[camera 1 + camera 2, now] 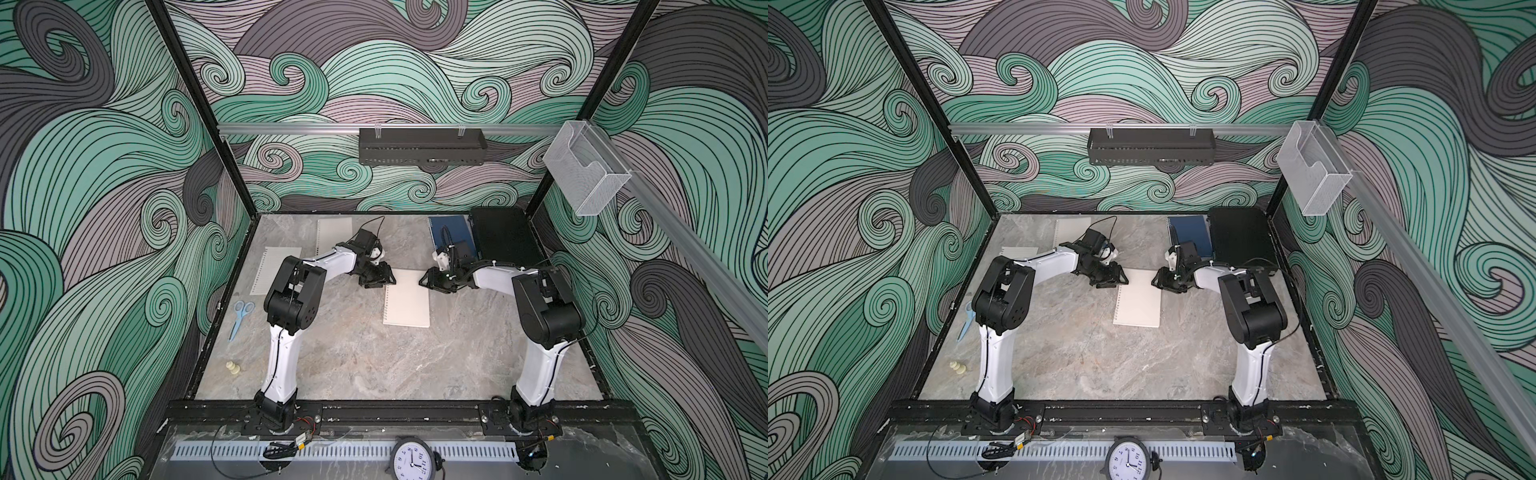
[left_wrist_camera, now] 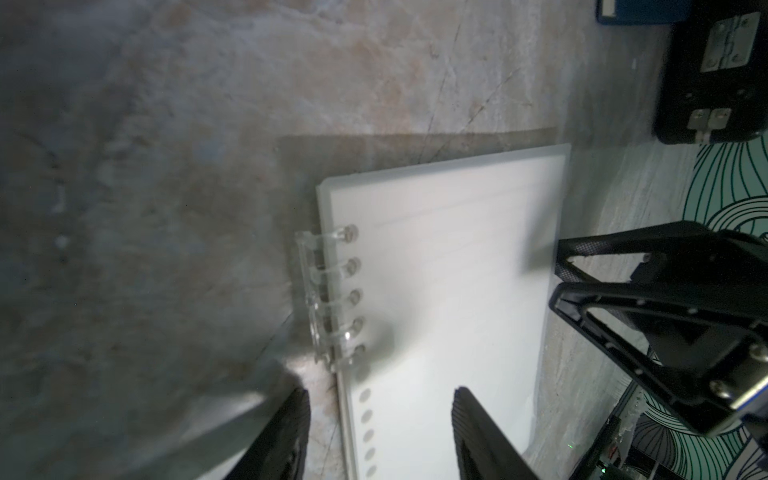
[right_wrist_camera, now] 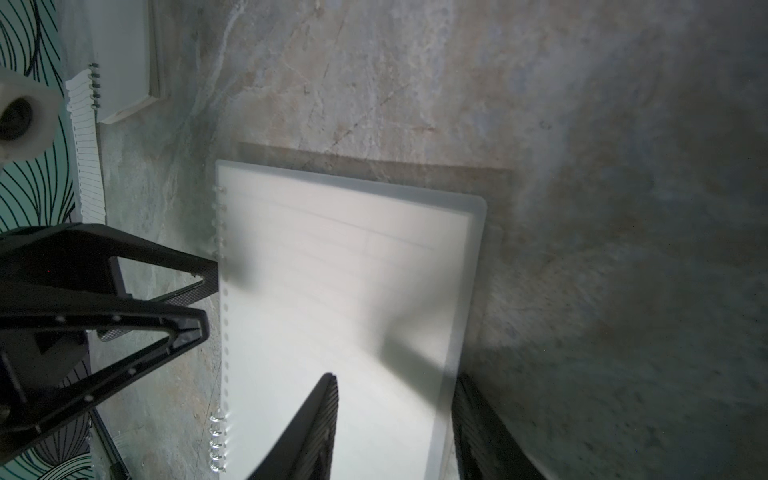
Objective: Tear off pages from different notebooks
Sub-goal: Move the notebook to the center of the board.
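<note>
- Marble tabletop, wave-print walls round it.
- Cream notebook lies flat mid-tabletop, blank page up, rings on L side.
- L end effector over far ring-side corner, jaws part open, nothing held.
- R end effector over far free-edge corner, also part open, empty.
- Step, my read: L pins binding, R pinches top sheet only, peels slowly off the rings.
- Loose lined page lies near the L wall.

Cream notebook, grey marbled table
</note>
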Action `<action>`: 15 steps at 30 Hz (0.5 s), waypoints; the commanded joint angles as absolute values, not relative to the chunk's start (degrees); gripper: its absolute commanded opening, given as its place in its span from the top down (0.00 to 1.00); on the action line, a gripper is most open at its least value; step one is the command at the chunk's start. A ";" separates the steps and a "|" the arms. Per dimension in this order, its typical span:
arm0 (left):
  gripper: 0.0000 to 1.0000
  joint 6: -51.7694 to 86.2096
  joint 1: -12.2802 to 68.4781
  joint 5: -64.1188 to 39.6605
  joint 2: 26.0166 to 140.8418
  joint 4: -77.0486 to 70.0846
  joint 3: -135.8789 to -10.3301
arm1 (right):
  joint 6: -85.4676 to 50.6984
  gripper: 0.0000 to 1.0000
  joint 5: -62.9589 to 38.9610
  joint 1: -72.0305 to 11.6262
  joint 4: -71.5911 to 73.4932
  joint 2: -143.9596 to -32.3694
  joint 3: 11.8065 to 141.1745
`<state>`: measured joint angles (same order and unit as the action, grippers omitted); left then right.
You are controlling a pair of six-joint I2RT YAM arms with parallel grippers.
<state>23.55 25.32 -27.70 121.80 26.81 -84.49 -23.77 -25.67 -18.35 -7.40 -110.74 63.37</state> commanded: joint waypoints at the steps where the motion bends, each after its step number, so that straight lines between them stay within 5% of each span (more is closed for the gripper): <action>1: 0.44 24.11 27.50 -25.78 122.63 30.33 -79.59 | -23.95 0.53 -24.57 -18.36 -9.80 -110.57 60.37; 15: 0.44 26.28 30.34 -24.80 123.41 29.68 -79.13 | -24.48 0.53 -24.83 -18.37 -10.38 -104.08 56.89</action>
<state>25.58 29.08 -27.44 119.72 24.93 -81.28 -24.27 -25.58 -18.26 -7.70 -105.91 57.74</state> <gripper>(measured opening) 0.560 0.473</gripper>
